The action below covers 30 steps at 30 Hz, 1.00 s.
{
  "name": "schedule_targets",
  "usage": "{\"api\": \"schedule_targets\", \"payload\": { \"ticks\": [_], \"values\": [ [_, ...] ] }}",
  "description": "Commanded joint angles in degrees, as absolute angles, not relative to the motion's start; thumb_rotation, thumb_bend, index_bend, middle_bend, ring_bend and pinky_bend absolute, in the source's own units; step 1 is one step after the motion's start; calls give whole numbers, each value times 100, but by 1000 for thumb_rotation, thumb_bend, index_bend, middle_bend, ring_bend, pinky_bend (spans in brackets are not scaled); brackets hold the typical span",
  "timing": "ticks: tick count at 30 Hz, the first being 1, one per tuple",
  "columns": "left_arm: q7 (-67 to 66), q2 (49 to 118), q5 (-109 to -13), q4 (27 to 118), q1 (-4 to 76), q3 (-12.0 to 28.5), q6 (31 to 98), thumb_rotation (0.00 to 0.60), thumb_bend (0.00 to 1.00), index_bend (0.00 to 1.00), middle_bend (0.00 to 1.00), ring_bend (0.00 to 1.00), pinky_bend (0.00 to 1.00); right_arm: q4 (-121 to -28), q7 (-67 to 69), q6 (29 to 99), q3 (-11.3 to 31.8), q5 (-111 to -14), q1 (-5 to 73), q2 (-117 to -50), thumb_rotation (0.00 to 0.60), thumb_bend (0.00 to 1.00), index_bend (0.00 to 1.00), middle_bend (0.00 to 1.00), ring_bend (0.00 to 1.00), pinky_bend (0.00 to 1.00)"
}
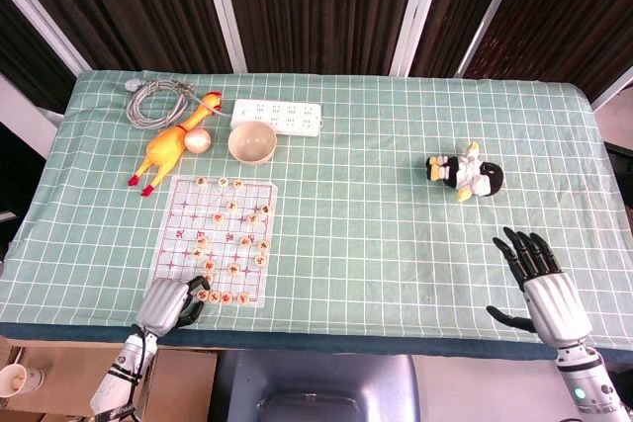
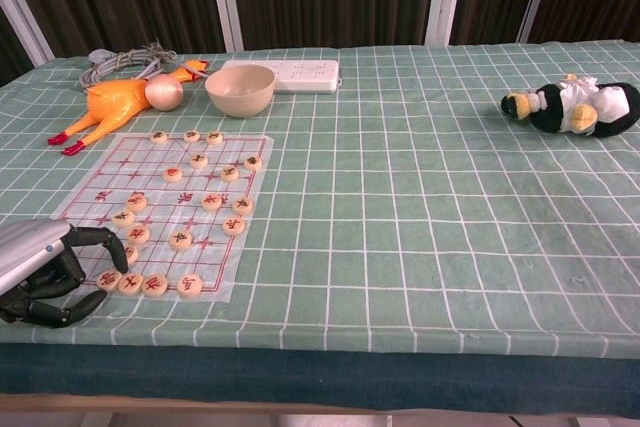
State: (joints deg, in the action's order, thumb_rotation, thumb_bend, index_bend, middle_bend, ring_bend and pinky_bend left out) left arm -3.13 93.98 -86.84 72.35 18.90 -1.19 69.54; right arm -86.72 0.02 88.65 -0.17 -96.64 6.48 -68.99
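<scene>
My left hand [image 1: 168, 301] sits at the table's front left corner, also seen low in the chest view [image 2: 45, 272]. Its fingers are curled in, and one fingertip lies beside the front row of round chess pieces [image 2: 130, 282]. I see nothing held in it. The pieces are scattered over a clear chessboard sheet [image 1: 188, 214] with red lines. My right hand [image 1: 539, 284] rests near the front right edge with its fingers spread and empty; the chest view does not show it.
At the back left lie a yellow rubber chicken [image 1: 168, 148], a pinkish ball [image 1: 200, 140], a beige bowl [image 1: 252, 142], a white power strip [image 1: 279, 116] and a coiled grey cable [image 1: 156, 98]. A penguin plush [image 1: 467, 175] lies at the right.
</scene>
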Motion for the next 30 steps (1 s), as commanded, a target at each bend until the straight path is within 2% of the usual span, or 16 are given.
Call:
{"api": "schedule_targets", "payload": {
  "ticks": [1,16,30],
  "values": [
    [-344,9389,-8678,7252,1894,-121,6951,600,406,445,1000,1000,1000,-8688,2,8865,-18,-9660,641,-6898,600,118,0,0,0,0],
    [-296,9226,-8732,7444,1864,-118,7103,600,404,482,1000,1000,1000,-8713,-29,8796,-25,-9633,646,-6893,600,118,0,0,0,0],
    [-308,9160,-8706,7253,1805,-169,7114,600,395,485,1000,1000,1000,-8774,-85,8781,8,-9560,629,-6889,600,118,0,0,0,0]
  ]
}}
